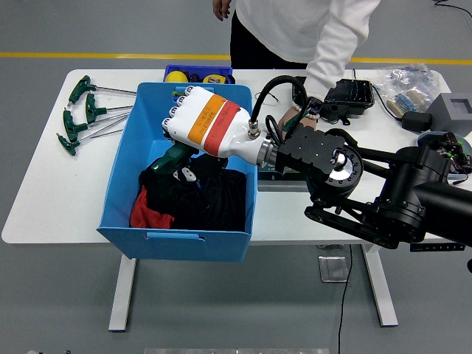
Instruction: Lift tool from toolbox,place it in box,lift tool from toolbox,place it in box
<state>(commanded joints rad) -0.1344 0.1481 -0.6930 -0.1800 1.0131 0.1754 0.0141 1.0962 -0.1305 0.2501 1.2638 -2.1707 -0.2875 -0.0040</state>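
A green-handled tool (168, 160) sits low inside the blue box (122, 158), over dark cloth (199, 195), with the right hand (199, 133) fingers curled around its handle. Its shaft is hidden; the toolbox (299, 173) is mostly covered by the arm.

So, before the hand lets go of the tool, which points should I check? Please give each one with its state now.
1. Right hand inside the blue box: ok.
2. Tool low over the black cloth: ok.
3. Fingers closed on the tool: ok.
4. Tool's shaft clear of the box wall: cannot tell, it is hidden.
5. Person's hand outside the box: ok.
6. Left hand clear: cannot tell, not in view.
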